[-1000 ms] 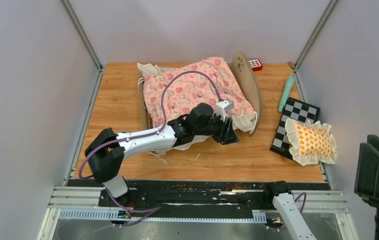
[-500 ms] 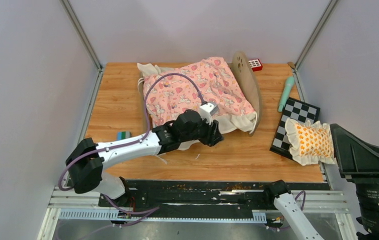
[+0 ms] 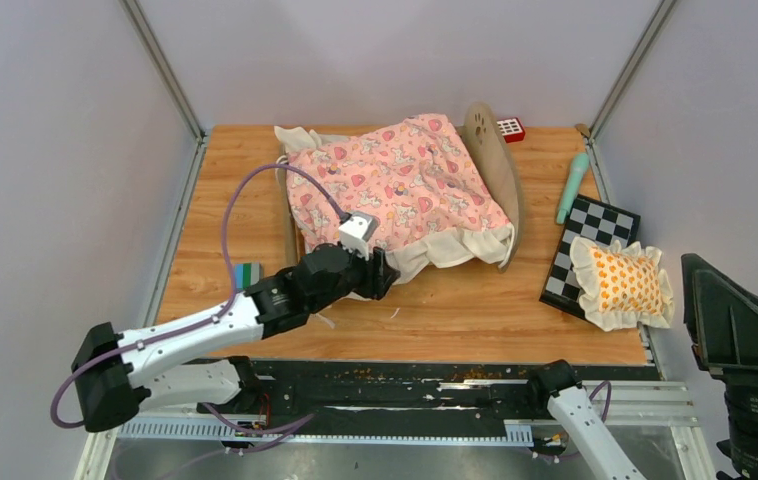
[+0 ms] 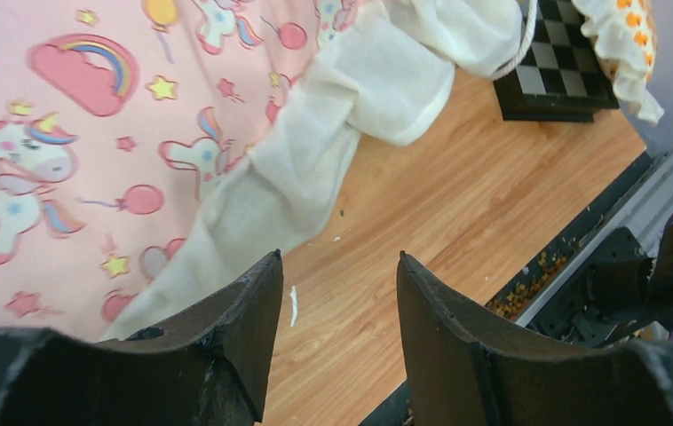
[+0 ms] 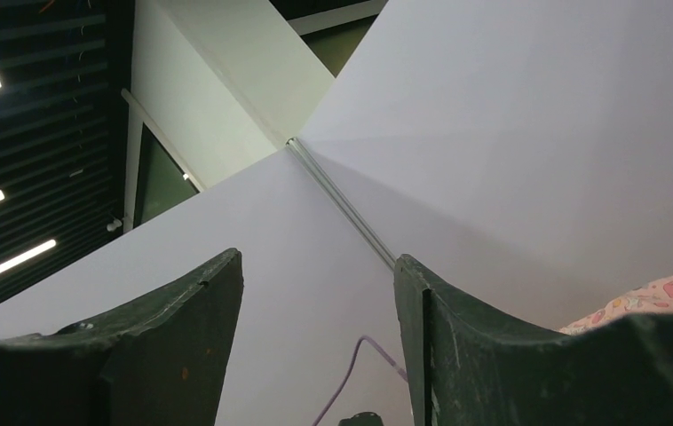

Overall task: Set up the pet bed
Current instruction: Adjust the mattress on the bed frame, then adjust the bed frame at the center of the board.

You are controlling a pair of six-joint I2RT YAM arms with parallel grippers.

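The pet bed stands at the back centre of the table, its rounded wooden headboard with the paw cutout on the right. A pink unicorn quilt covers it, and its cream ruffle spills onto the wood at the near side. My left gripper hovers at the quilt's near edge, open, with only bare wood between its fingers. Off the table's right side, my right gripper points up at the enclosure walls, open and empty. Its dark wrist shows at the lower right.
An orange-patterned frilled pillow lies on a checkerboard at the right. A green tube and a small red block sit at the back right. A small striped block is near the left arm. White scraps dot the wood.
My left arm moved left along the quilt's near edge, jaws widening slightly. The right wrist shifted slightly at the right.
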